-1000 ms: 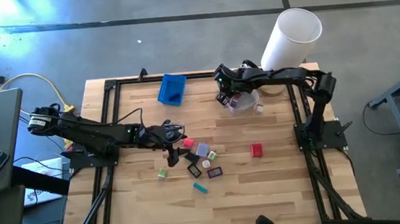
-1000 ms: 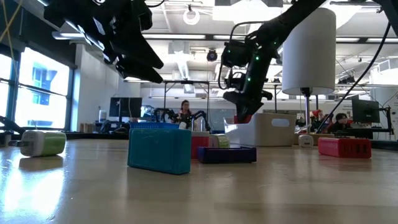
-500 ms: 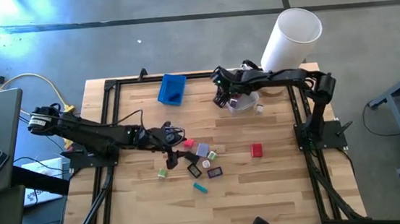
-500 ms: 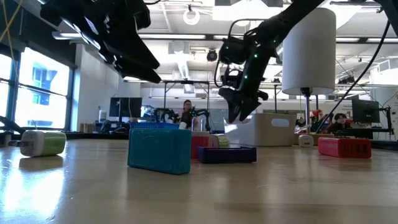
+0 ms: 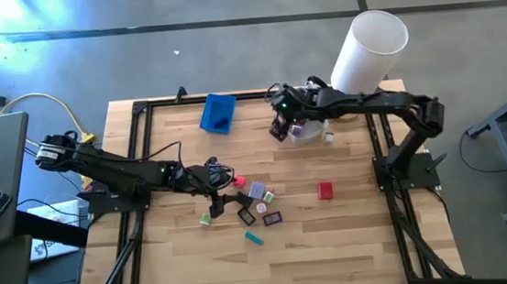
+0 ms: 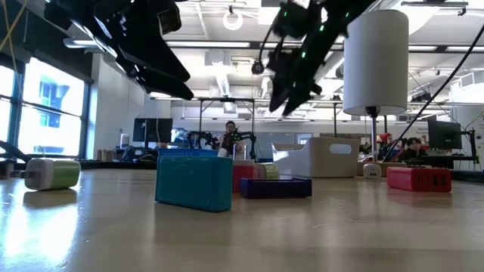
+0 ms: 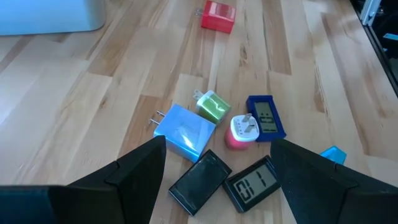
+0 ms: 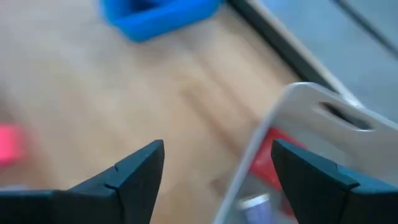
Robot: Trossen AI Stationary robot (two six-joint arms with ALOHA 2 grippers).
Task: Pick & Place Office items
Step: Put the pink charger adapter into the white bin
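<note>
Several office items lie scattered mid-table: a light-blue charger point(image 7: 185, 130), a green plug point(image 7: 213, 106), a pink plug point(image 7: 242, 131), a purple clock point(image 7: 266, 116), two black pieces point(image 7: 199, 180) and a teal block point(image 5: 255, 237). A red block point(image 5: 325, 190) lies apart to the right. My left gripper point(image 5: 221, 189) hovers open just left of the cluster. Held high, my right gripper point(image 5: 277, 126) stands open at the left rim of the translucent bin point(image 5: 309, 132). A red piece point(image 8: 277, 155) lies inside the bin.
A blue tray point(image 5: 219, 113) sits at the far edge, left of centre. A tall white cylinder point(image 5: 369, 47) stands at the far right behind the bin. Black frame rails point(image 5: 137, 125) run along the table's edges. Bare wood lies along the near side.
My right gripper has opened over the translucent bin, risen well above it and drawn a little toward the table's left. My left gripper has kept its place, open above the cluster.
</note>
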